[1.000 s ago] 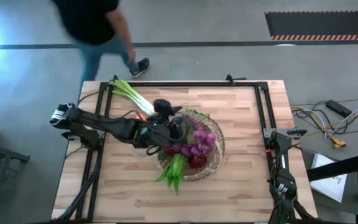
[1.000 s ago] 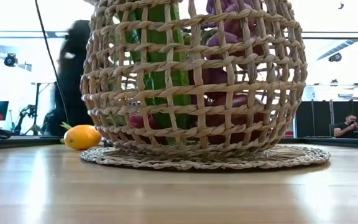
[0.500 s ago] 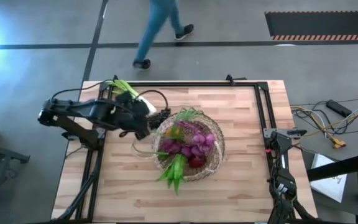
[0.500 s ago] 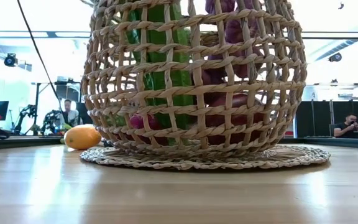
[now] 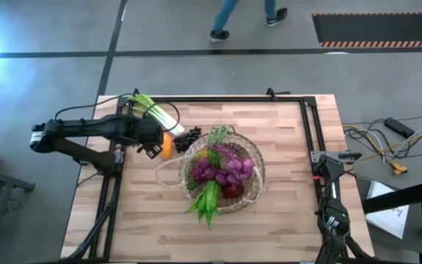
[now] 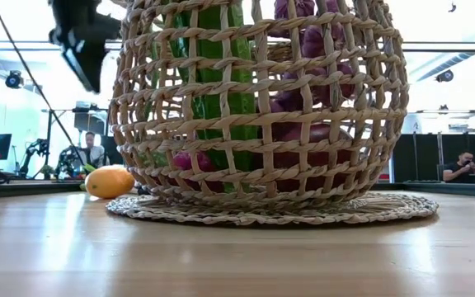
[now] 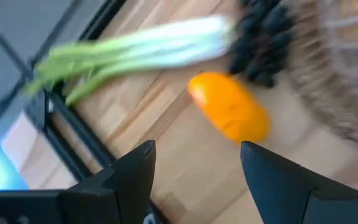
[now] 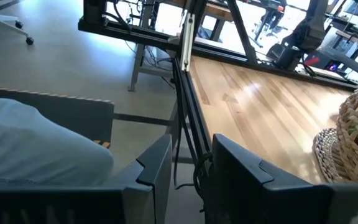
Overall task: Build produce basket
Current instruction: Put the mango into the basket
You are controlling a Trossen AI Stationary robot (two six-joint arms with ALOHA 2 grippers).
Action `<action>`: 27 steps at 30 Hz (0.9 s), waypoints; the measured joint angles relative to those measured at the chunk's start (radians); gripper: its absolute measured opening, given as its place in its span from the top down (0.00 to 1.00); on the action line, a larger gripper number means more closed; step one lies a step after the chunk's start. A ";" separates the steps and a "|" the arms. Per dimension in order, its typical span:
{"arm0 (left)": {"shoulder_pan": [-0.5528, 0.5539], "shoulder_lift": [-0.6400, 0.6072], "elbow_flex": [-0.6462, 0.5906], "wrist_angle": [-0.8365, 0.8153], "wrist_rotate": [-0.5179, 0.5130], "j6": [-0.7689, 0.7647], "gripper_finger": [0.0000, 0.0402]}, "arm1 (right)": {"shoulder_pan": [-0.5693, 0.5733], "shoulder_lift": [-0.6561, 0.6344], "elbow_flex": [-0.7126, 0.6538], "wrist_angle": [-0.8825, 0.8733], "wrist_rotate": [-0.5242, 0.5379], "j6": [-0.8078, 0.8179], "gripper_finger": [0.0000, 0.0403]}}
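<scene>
The wicker basket (image 5: 249,192) stands mid-table on its flat woven base (image 6: 386,208), filled with purple bunches (image 5: 226,167), long green leaves (image 5: 205,202) and a red piece. Left of it on the wood lie an orange piece (image 7: 229,115), dark grapes (image 7: 263,37) and a white-green leek (image 7: 142,50). My left gripper (image 7: 197,168) hangs open just above and left of the orange piece (image 5: 167,147), touching nothing; it shows dark at the low view's upper left (image 6: 81,37). My right gripper (image 8: 190,180) waits at the table's right edge, slightly open with nothing between its fingers.
A black metal frame (image 5: 218,100) runs along the table's far, left and right edges. Bare wood lies near the front edge (image 5: 218,242) and right of the basket. Beyond the far edge a person's legs (image 5: 247,18) cross the floor; cables (image 5: 379,143) lie off the right side.
My left gripper has drawn back from over the basket toward the table's left edge, sinking a little and rolling about its own axis, and now hangs over the orange piece. The produce on the wood has stayed in place. The person behind the table has walked to the right.
</scene>
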 joint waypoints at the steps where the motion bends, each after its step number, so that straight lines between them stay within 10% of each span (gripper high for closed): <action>1: 0.027 -0.020 -0.040 0.011 0.006 0.000 0.45 | 0.000 0.000 -0.003 0.000 0.000 0.003 0.73; 13: 0.237 -0.192 -0.470 0.569 0.290 0.064 0.44 | 0.000 0.000 -0.025 0.000 0.000 0.037 0.73; 27: 0.358 -0.049 -0.611 0.784 0.385 0.027 0.08 | -0.006 0.000 -0.025 0.002 0.000 0.039 0.73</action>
